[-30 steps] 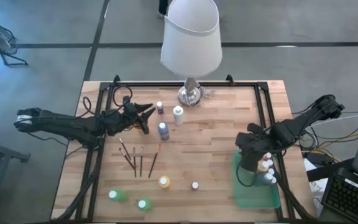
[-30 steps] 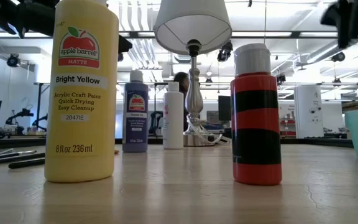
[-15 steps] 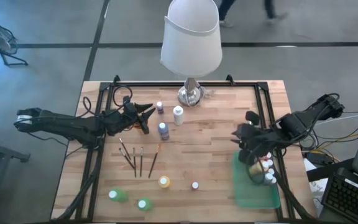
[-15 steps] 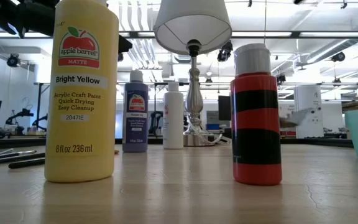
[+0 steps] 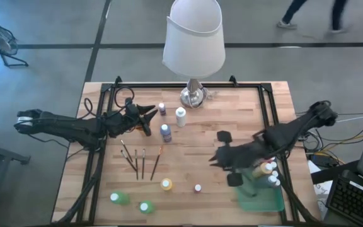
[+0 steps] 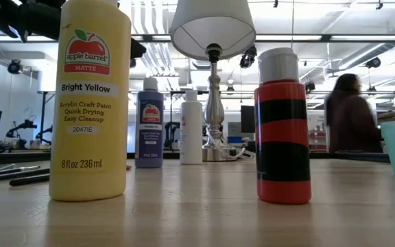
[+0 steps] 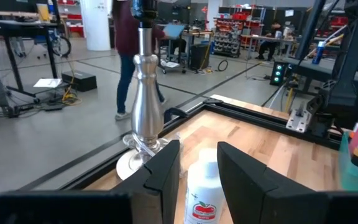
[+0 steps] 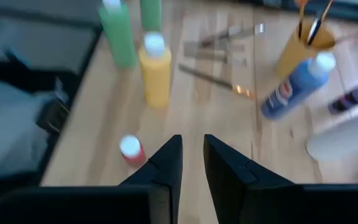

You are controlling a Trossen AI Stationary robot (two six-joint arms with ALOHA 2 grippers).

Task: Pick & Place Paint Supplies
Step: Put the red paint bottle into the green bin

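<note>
Table: pale wooden butcher-block table [image 5: 219, 113] with a black frame, under both grippers.
Lamp: tall lamp with a white shade [image 5: 194, 38] and silver stem, beyond the left gripper's fingertips, well off from the right gripper.
Tray: flat green rectangular tray [image 5: 257, 200], just behind the right gripper, with a few white-capped bottles [image 5: 270, 171] standing in it.
Right gripper: right gripper [image 8: 192, 146] reaches out past the tray over the table; its fingers stand a narrow gap apart, nothing held.
Left gripper: left gripper [image 7: 199, 149] hangs near the lamp's foot, fingers parted, empty.
Yellow bottle: yellow plastic paint bottle [image 6: 91, 103], ahead of the right gripper; it reads "apple barrel MATTE, Bright Yellow, Acrylic Craft Paint, Quick Drying, Easy Cleanup, 20471E, 8 fl oz 236 ml".
White bottle: white bottle [image 7: 204, 193] with a red apple logo, straight ahead of the left gripper, apart from it.
Blue bottle: blue bottle [image 6: 149, 127], near the left gripper; label too small to read.
Brushes: thin dark-handled paintbrushes [image 5: 140, 161], lying between both grippers.
Red bottle: small red bottle with black bands [image 6: 283, 137], well below and ahead of the right gripper's fingers.
</note>
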